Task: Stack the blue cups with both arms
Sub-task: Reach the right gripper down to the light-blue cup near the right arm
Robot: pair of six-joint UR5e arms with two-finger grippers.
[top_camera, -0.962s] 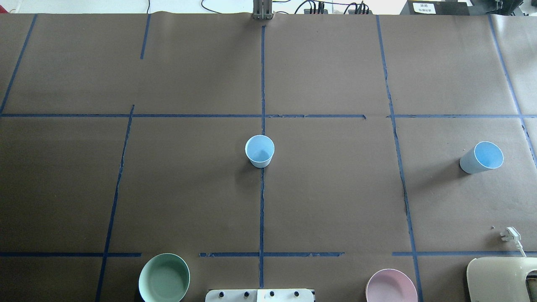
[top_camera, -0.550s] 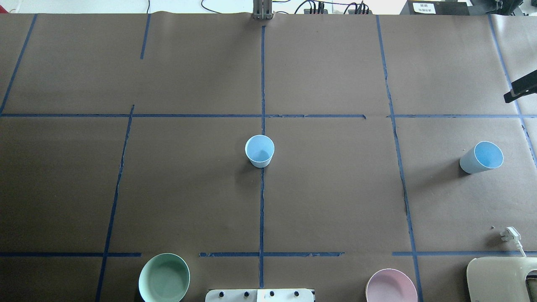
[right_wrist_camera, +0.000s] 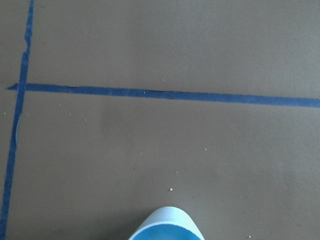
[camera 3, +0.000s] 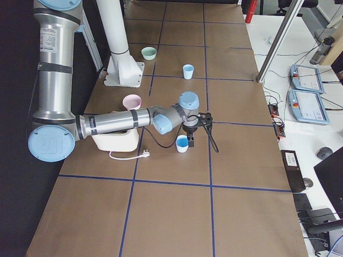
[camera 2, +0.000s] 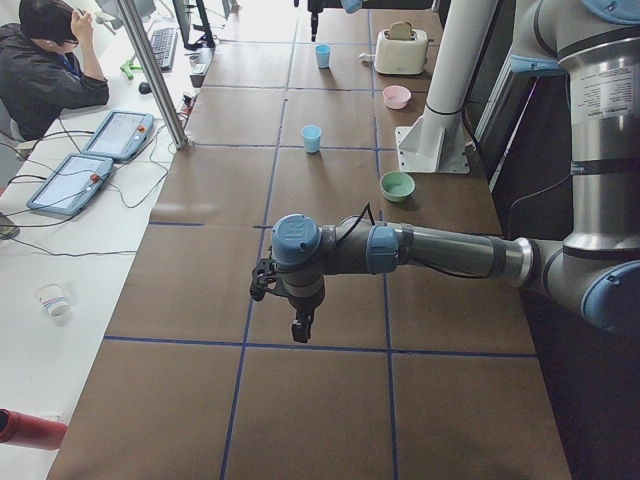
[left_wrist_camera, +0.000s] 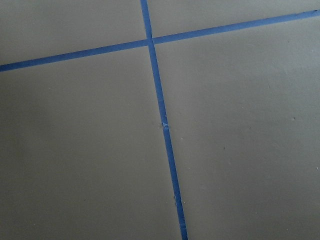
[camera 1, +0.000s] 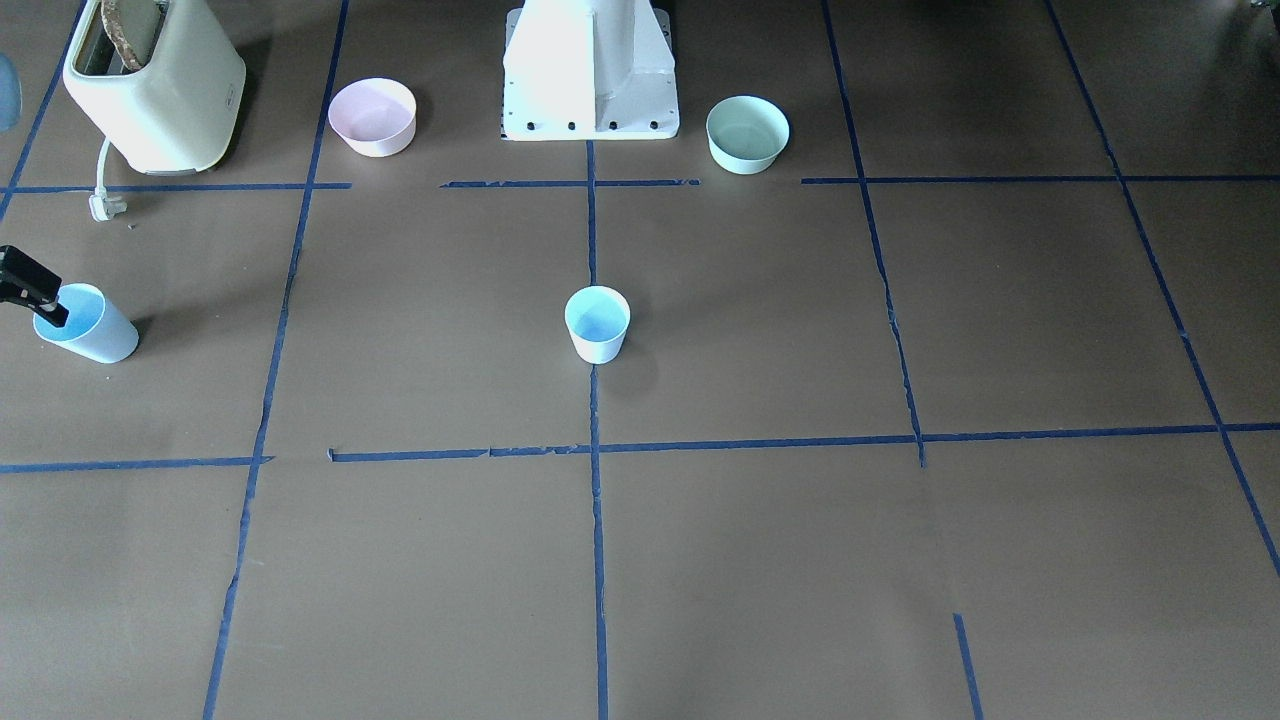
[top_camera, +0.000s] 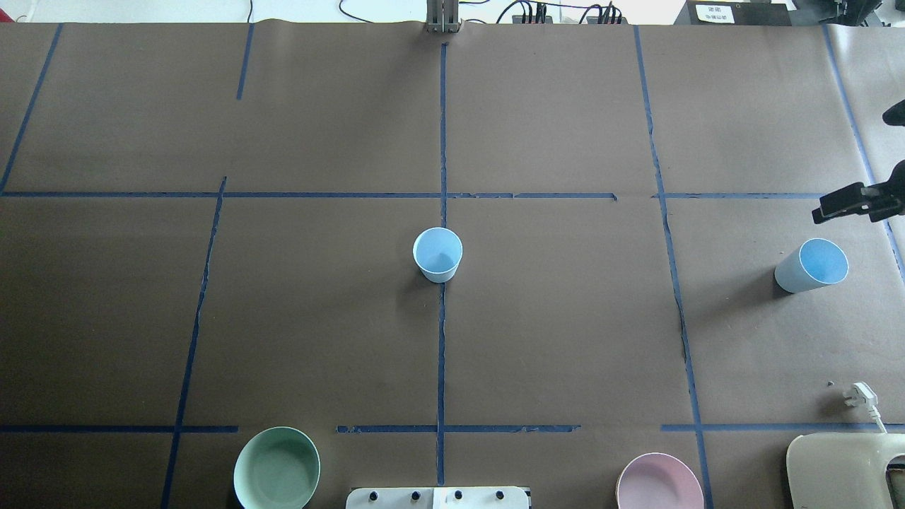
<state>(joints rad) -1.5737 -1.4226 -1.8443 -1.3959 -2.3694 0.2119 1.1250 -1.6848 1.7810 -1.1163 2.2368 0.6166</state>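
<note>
One blue cup (top_camera: 438, 254) stands upright at the table's middle on the tape line; it also shows in the front view (camera 1: 597, 323). The second blue cup (top_camera: 812, 266) stands at the far right, also in the front view (camera 1: 85, 325). My right gripper (camera 3: 194, 140) hangs above it, slightly to its far side. One finger (top_camera: 852, 203) shows in the overhead view, another dark tip farther back at the edge, so the jaws look open and empty. The right wrist view shows only the cup's rim (right_wrist_camera: 166, 227). My left gripper (camera 2: 300, 328) hovers over bare table far left; I cannot tell its state.
A mint-green bowl (top_camera: 276, 468) and a pink bowl (top_camera: 659, 482) sit near the white pedestal (camera 1: 590, 70). A cream toaster (top_camera: 845, 470) with its plug (top_camera: 861, 396) is at the near right. An operator sits beyond the far edge (camera 2: 45, 60).
My right gripper came into the overhead view from the right edge and moved left and nearer, closing on the right cup. Both cups stayed put.
</note>
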